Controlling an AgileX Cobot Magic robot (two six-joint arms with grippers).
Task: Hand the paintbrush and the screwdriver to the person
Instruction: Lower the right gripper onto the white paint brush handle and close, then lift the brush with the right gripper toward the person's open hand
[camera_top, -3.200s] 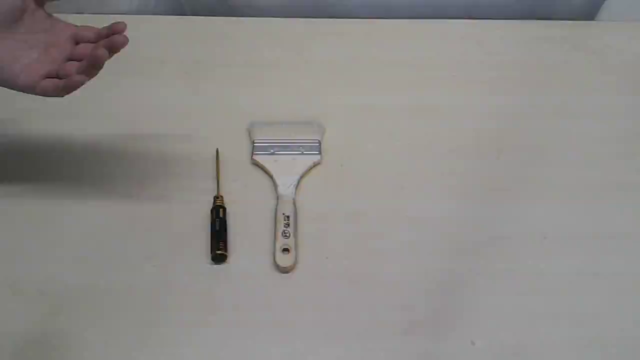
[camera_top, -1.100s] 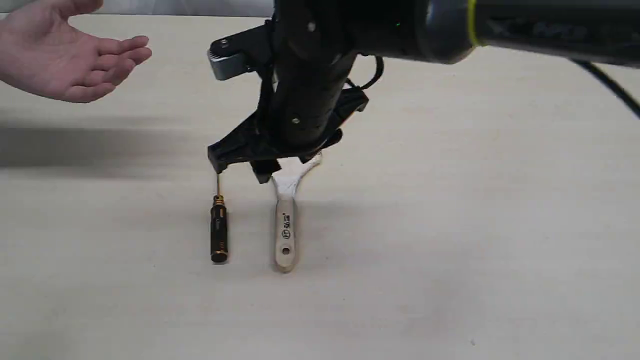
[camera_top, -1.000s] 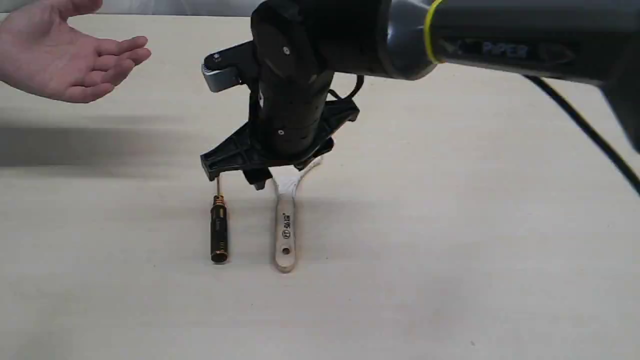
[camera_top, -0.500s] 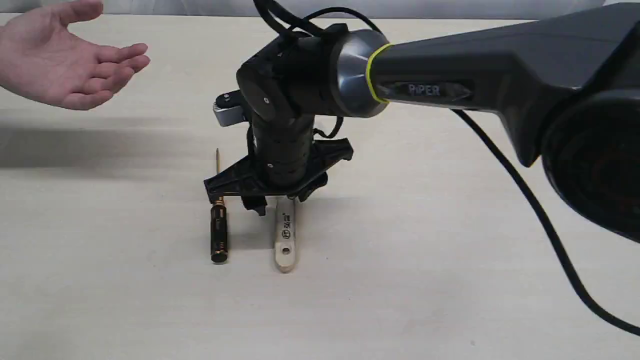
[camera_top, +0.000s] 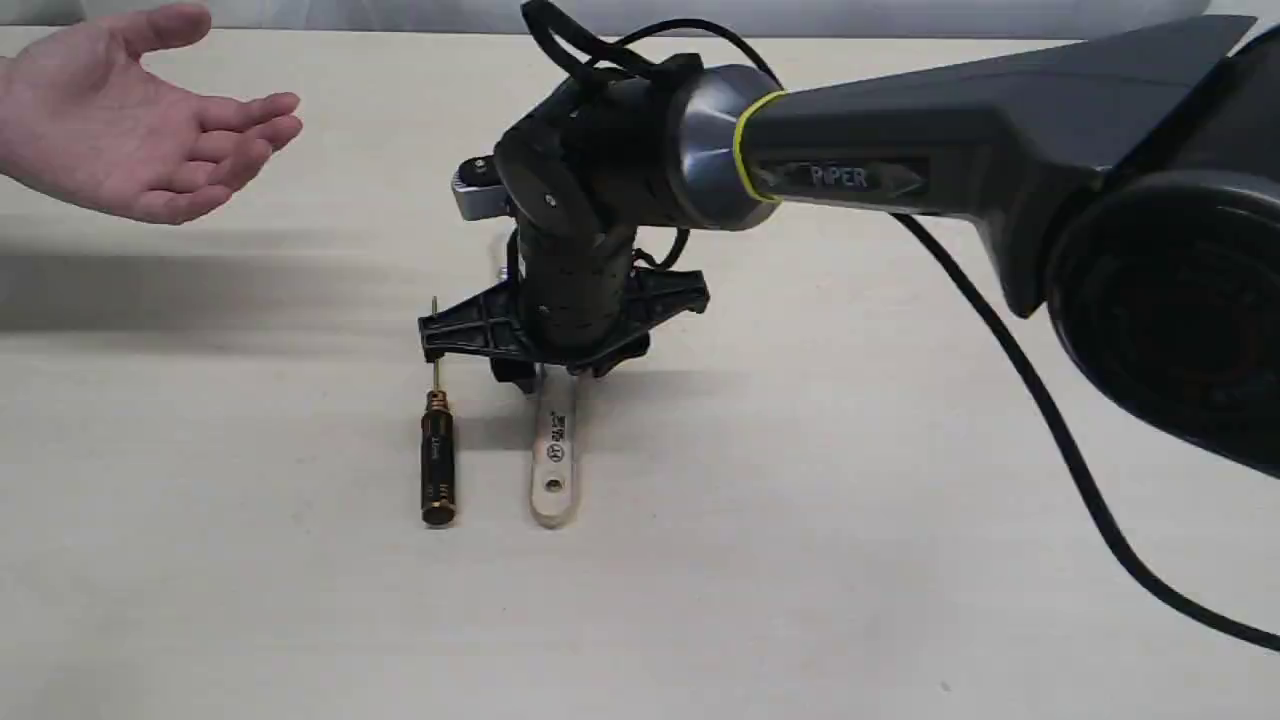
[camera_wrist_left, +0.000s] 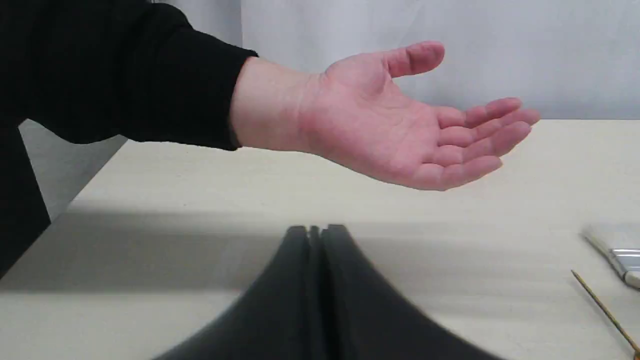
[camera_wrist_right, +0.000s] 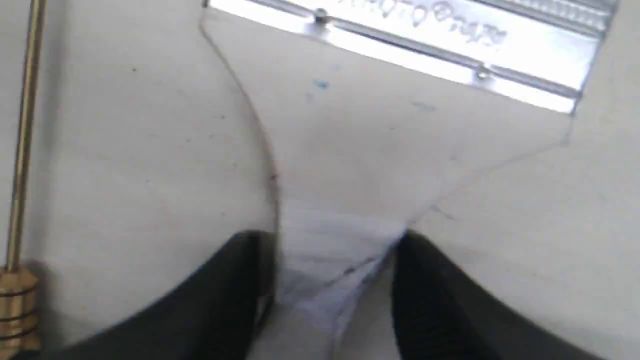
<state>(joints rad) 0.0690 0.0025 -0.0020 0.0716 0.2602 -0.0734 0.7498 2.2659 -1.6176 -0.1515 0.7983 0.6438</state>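
Observation:
The paintbrush (camera_top: 551, 460) lies handle toward the near edge, and its head is hidden under my right arm. My right gripper (camera_top: 545, 372) points straight down over it. In the right wrist view both fingers (camera_wrist_right: 235, 280) are on either side of the narrow neck of the paintbrush (camera_wrist_right: 390, 130) below the silver ferrule, and my right gripper (camera_wrist_right: 332, 245) is still closing on it. The screwdriver (camera_top: 437, 470) lies just left of the brush, untouched; its gold shaft (camera_wrist_right: 22, 130) shows beside the brush. The person's open hand (camera_top: 130, 130) is held palm up at the far left. My left gripper (camera_wrist_left: 316, 231) is shut and empty, below that hand (camera_wrist_left: 395, 125).
The pale table (camera_top: 900, 560) carries only the two tools. The right arm's black cable (camera_top: 1050, 430) trails across the table on the right. The left wrist view also catches the screwdriver tip (camera_wrist_left: 602, 310) and the brush ferrule (camera_wrist_left: 622, 257) at its edge.
The right arm came in from the right and lowered onto the brush, and its fingers began to close on the neck. In the last half second the brush handle shifted slightly left and away from the near edge.

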